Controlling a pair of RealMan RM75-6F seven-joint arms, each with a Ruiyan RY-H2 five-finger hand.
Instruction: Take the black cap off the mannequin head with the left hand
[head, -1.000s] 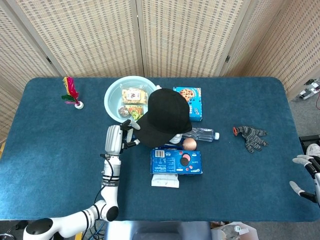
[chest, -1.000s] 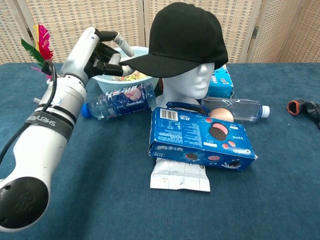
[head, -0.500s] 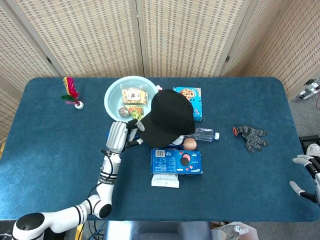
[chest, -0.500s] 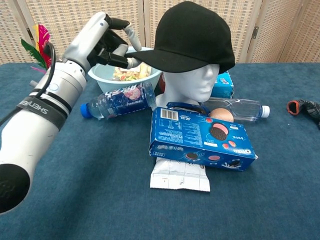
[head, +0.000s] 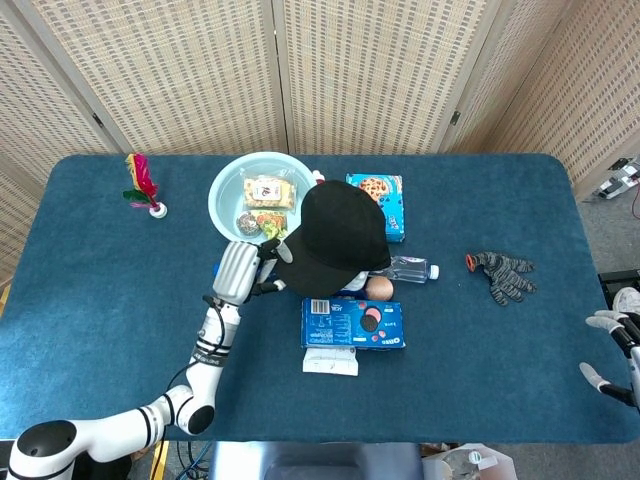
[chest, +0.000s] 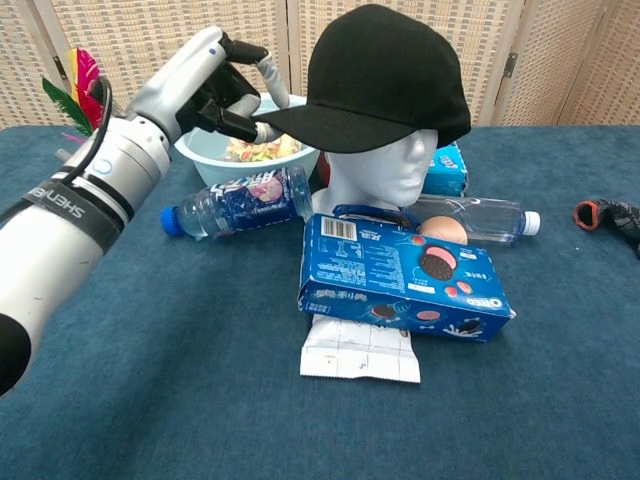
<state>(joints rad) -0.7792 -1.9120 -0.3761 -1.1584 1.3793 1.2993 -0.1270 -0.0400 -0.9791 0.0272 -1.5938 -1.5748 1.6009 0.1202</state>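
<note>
The black cap (chest: 385, 70) sits on the white mannequin head (chest: 390, 170) at the table's middle, tipped back with its brim raised toward the left. From above, the cap (head: 340, 235) hides almost all of the head. My left hand (chest: 215, 85) is at the brim's tip and pinches it between thumb and fingers; the head view shows this hand (head: 245, 272) just left of the cap. My right hand (head: 615, 350) hangs off the table's right edge, fingers apart, holding nothing.
A light blue bowl (chest: 195, 150) of snacks stands behind my left hand. A blue-labelled bottle (chest: 240, 200) lies left of the head, with an Oreo box (chest: 400, 275) and a white packet (chest: 360, 352) in front. A clear bottle (chest: 480, 215) and a glove (head: 503, 275) lie right.
My left hand turned a little with the brim in its fingers, and the cap is still on the mannequin head. The right hand has not moved.
</note>
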